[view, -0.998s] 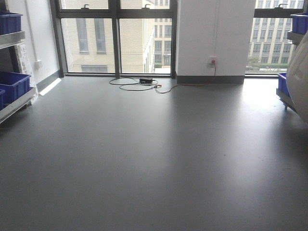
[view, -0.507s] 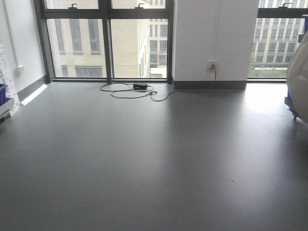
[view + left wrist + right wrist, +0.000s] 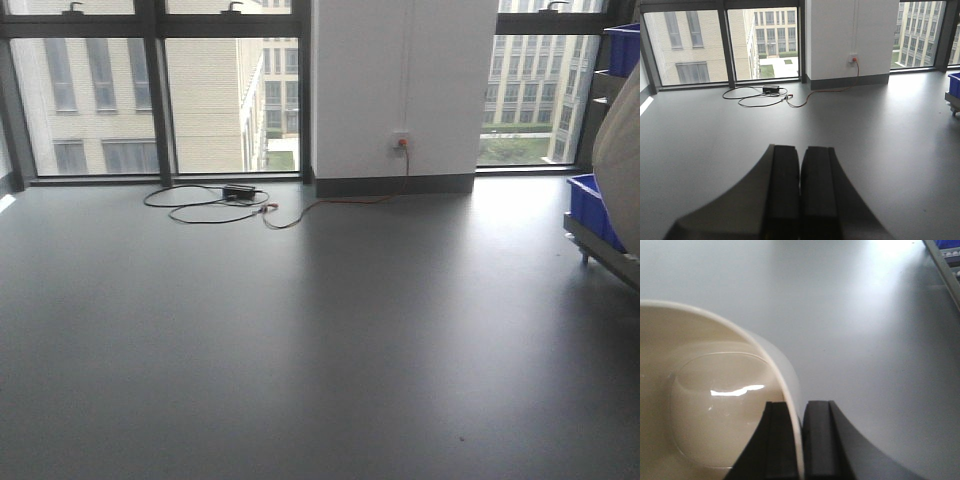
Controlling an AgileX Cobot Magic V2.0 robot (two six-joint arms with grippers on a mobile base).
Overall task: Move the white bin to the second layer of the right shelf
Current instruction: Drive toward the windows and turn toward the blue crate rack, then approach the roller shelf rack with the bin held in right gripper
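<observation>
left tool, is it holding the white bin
No, the left tool is shut on nothing, its pads pressed together over the floor.

One white bin (image 3: pixel 710 390). Two grippers: left gripper (image 3: pixel 800 155) and right gripper (image 3: pixel 801 410). Two blue crates in the front view: upper crate (image 3: pixel 622 48) and lower crate (image 3: pixel 592 208); only one in the left wrist view. One steel rack (image 3: pixel 605 255) at the right edge. Two cables on the floor: one black cable (image 3: pixel 190 208), looped, and one orange cable (image 3: pixel 340 203). One black adapter box (image 3: pixel 240 190). One wall socket (image 3: pixel 402 142). One white pillar (image 3: pixel 400 70). Two window bays: left window (image 3: pixel 100 100) and right window (image 3: pixel 530 100).
</observation>
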